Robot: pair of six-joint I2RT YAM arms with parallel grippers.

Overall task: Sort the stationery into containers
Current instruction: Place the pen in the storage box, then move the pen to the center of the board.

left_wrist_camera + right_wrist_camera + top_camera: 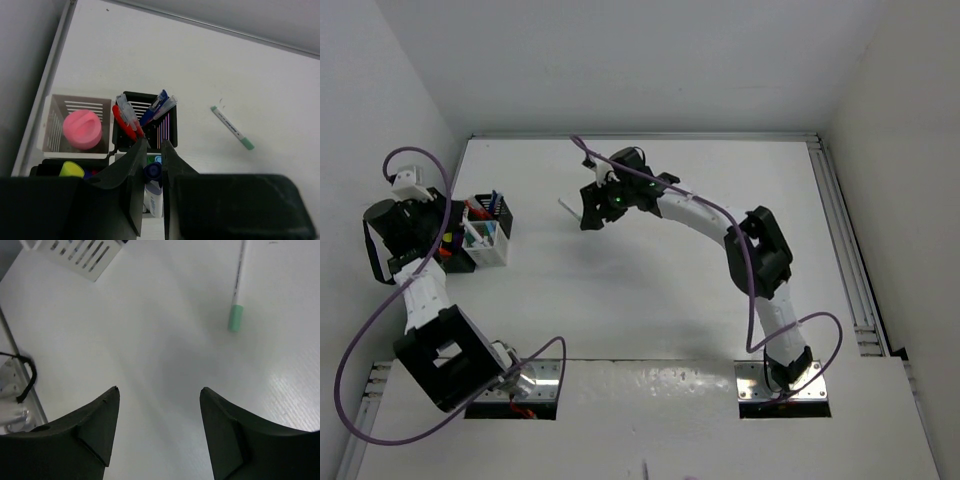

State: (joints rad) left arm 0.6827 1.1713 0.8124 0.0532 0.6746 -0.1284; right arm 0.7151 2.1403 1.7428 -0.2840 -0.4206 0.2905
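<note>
A green-capped pen (231, 127) lies flat and alone on the table (650, 300), to the right of the containers. The white container (80, 125) holds a round pink object (82, 129). Just beside it, the black container (150, 120) holds several pens with red and blue ends that lean against its rim. A second black container (47, 167), nearer the wrist, shows the top of a yellow highlighter (71, 169).

The left gripper (155, 145) hangs over this cluster, closed on a blue-capped pen (152, 171) whose pale barrel runs down between the fingers. The left arm is folded back toward the table's left edge. The right arm arcs from its base toward the far middle of the table. The right gripper (159, 390) is held above bare table with its fingers spread wide and empty, the green-capped pen just beyond them.

The table is plain white, boxed in by pale walls (670, 60). A purple cable (360, 340) loops off the left arm.

From above, the left wrist covers part of the containers. The lower end of the held pen is hidden behind the gripper body.
</note>
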